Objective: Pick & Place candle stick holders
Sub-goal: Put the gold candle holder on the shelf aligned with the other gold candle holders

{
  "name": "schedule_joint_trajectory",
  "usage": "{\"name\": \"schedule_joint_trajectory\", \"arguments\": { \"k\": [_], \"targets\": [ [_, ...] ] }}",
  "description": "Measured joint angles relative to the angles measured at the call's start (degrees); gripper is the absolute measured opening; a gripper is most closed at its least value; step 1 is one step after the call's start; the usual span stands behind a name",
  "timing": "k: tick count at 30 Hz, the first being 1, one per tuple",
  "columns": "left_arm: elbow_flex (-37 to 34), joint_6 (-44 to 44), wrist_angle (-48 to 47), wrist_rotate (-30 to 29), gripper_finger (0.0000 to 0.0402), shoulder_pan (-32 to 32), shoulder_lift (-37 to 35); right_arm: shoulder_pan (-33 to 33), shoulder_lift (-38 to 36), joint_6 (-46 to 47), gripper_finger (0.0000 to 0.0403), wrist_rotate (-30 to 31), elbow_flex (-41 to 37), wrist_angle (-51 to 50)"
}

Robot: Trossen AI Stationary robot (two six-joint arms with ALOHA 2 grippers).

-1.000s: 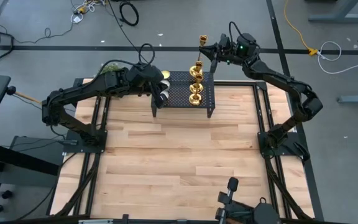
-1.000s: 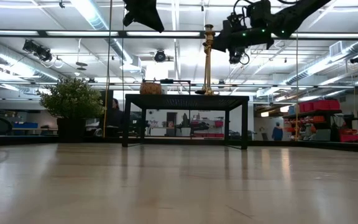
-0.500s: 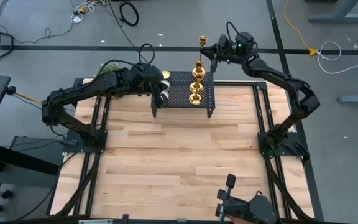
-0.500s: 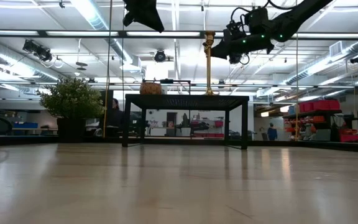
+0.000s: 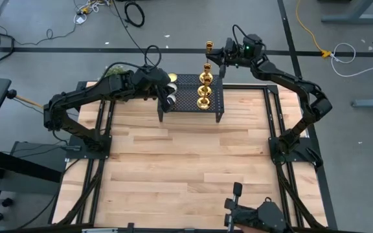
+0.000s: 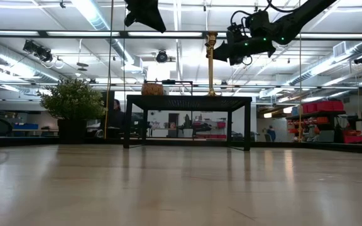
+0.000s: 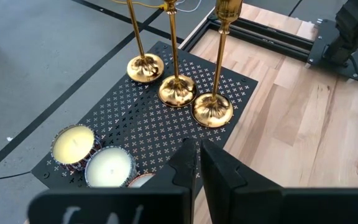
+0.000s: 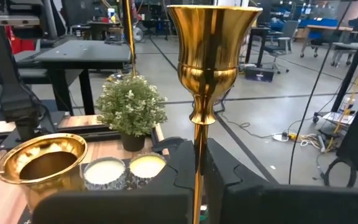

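Note:
Three gold candle stick holders stand in a row on a black perforated rack (image 5: 186,81) at the table's far edge; their bases (image 7: 177,93), (image 7: 212,111), (image 7: 145,67) show in the left wrist view. My right gripper (image 5: 220,57) is shut on the tallest, farthest holder (image 6: 210,63), whose cup (image 8: 213,37) rises above the fingers. My left gripper (image 7: 197,165) hangs shut and empty above the rack's left part, over the white candles (image 7: 73,144). My right gripper pinches the tall holder's thin stem (image 8: 197,155) between its two fingers, a little below the cup. The fingers come in level from the table's far right and lie across the stem. The holder stays about upright, its base (image 7: 145,67) down at the rack's far end.
Jar candles (image 7: 109,167) sit on the rack's left part. A small potted plant (image 8: 132,106) stands by the table's far left corner. The wooden tabletop (image 5: 186,162) lies open nearer the front edge. A shorter holder's cup (image 8: 42,158) stands close beside the held one.
My right gripper has sunk a little and drifted toward the table's left, still shut on the tall holder. The holder's cup now stands lower than a second ago.

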Motion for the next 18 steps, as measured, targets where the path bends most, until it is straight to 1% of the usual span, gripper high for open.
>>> {"name": "schedule_joint_trajectory", "arguments": {
  "k": [7, 18],
  "targets": [
    [0.0, 0.0, 0.0, 0.0, 0.0028, 0.0, 0.0, 0.0, 0.0, 0.6, 0.0006, -0.1, 0.0, -1.7],
    [0.0, 0.0, 0.0, 0.0, 0.0028, 0.0, 0.0, 0.0, 0.0, 0.6, 0.0006, 0.0, 0.0, -1.7]
  ]
}}
